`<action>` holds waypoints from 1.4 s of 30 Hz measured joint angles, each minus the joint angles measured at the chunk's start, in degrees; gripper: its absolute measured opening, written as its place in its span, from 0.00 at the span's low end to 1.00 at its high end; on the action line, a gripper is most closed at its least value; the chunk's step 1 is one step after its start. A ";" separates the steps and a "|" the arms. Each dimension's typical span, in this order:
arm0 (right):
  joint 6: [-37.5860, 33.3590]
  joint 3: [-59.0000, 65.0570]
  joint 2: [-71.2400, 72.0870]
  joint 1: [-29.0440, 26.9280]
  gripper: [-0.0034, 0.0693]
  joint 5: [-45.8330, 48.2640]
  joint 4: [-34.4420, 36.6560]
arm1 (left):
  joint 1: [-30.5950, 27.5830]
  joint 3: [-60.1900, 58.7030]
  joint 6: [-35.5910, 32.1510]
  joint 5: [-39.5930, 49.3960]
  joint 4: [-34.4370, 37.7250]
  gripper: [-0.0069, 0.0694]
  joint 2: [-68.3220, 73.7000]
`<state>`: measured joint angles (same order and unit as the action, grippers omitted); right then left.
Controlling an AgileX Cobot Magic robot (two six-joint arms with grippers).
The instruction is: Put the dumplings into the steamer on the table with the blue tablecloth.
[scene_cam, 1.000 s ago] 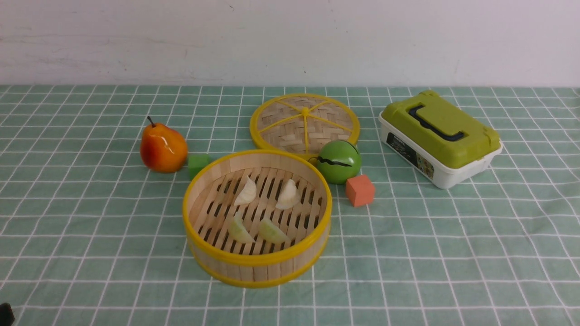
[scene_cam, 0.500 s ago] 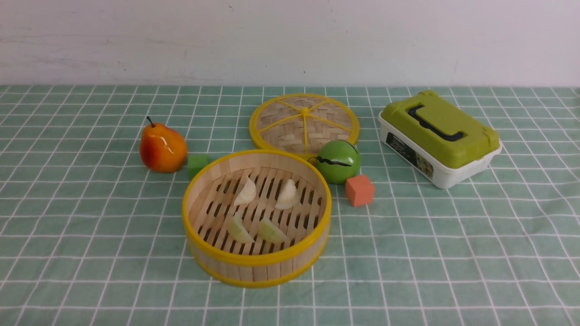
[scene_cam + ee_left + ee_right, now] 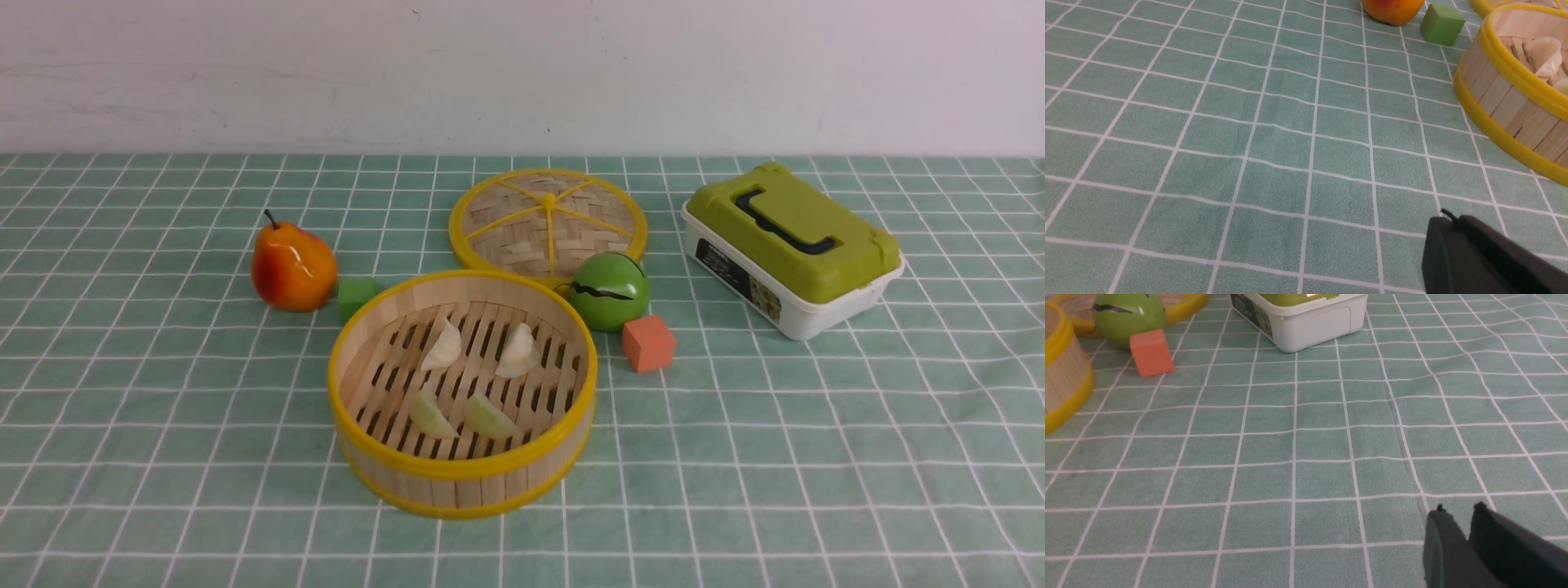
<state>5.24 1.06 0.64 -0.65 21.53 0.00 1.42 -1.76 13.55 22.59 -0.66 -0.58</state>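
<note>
The steamer [image 3: 461, 469] stands in the middle of the table's blue tablecloth [image 3: 163, 408]. All the dumplings lie on its slatted floor: two cream-white ones [image 3: 445, 347] [image 3: 519, 351] at the back and two pale green ones [image 3: 429, 412] [image 3: 490, 418] at the front. Neither gripper shows in the front view. In the left wrist view my left gripper [image 3: 1447, 218] is shut and empty over bare cloth, apart from the steamer [image 3: 1502, 102]. In the right wrist view my right gripper [image 3: 1459, 510] is slightly open and empty over bare cloth, far from the steamer's wall [image 3: 1061, 384].
A pear [image 3: 294, 265] and a green cube [image 3: 357, 296] sit left of the steamer. The flat woven lid [image 3: 549, 220], a green ball [image 3: 610, 290] and an orange cube [image 3: 649, 343] sit behind and right of it. A green-lidded white box [image 3: 792, 245] stands at the right.
A dark tip of the left gripper at the front view's lower left corner one second ago has left that view. Nothing on the table has moved.
</note>
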 joint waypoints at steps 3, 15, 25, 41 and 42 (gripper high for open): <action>0.00 0.00 0.00 0.00 0.20 0.00 0.00 | 0.00 0.00 0.00 0.06 0.04 0.07 0.00; 0.00 0.00 0.00 0.00 0.22 0.00 0.00 | 0.00 0.00 0.00 0.06 0.04 0.07 0.00; 0.00 0.00 0.00 0.00 0.23 0.00 0.00 | 0.00 0.00 -0.02 0.06 0.04 0.07 0.00; 0.00 0.00 0.00 0.00 0.25 0.00 0.00 | 0.00 0.00 -0.07 0.06 0.04 0.08 0.00; 0.00 0.00 0.00 0.00 0.26 0.00 0.00 | 0.00 0.00 -0.07 0.06 0.04 0.08 0.00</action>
<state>5.24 1.06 0.64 -0.65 21.53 0.00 1.42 -1.76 13.48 22.65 -0.62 -0.58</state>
